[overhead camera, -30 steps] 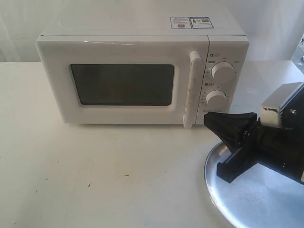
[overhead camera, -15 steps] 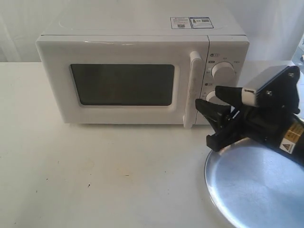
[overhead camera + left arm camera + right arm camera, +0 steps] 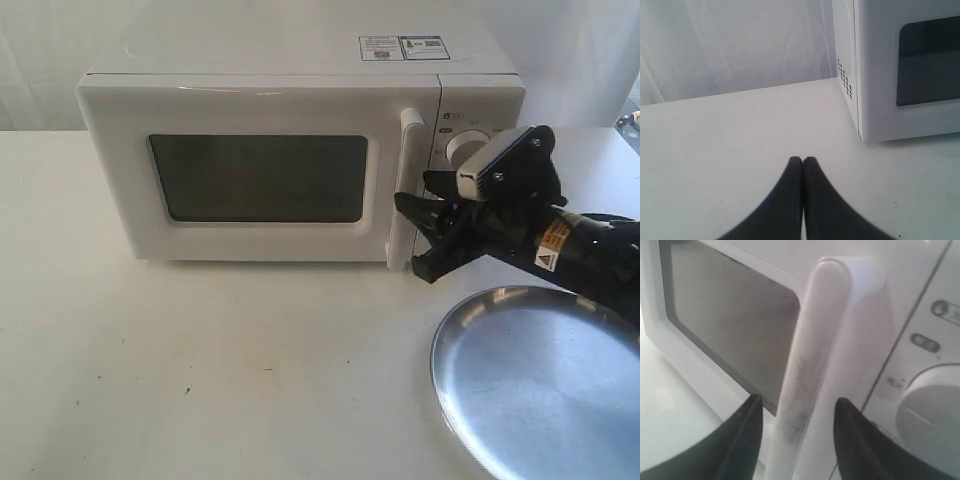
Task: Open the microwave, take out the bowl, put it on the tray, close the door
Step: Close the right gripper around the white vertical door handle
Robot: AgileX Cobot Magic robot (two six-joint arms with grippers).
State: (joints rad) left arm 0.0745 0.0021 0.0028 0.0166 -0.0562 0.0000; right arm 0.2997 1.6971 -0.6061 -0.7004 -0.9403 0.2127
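Observation:
The white microwave (image 3: 300, 70) stands at the back of the table, its door (image 3: 250, 110) shut, dark window (image 3: 258, 178) in front. My right gripper (image 3: 415, 235) is open at the lower part of the tall white handle (image 3: 407, 160); in the right wrist view the handle (image 3: 810, 365) stands between the two black fingers (image 3: 745, 435), which do not touch it. The silver tray (image 3: 540, 380) lies at the front right. My left gripper (image 3: 803, 161) is shut and empty, well above the table beside the microwave's (image 3: 875, 75) side wall. The bowl is hidden.
Two round knobs (image 3: 466, 148) sit right of the handle, partly covered by my right arm (image 3: 580, 250). A white curtain hangs behind the table. The bare white tabletop (image 3: 200, 370) spreads in front of the microwave.
My right gripper has sunk a little and moved left and toward the microwave, its open fingers now standing on either side of the door handle. The left gripper's earlier position is not shown.

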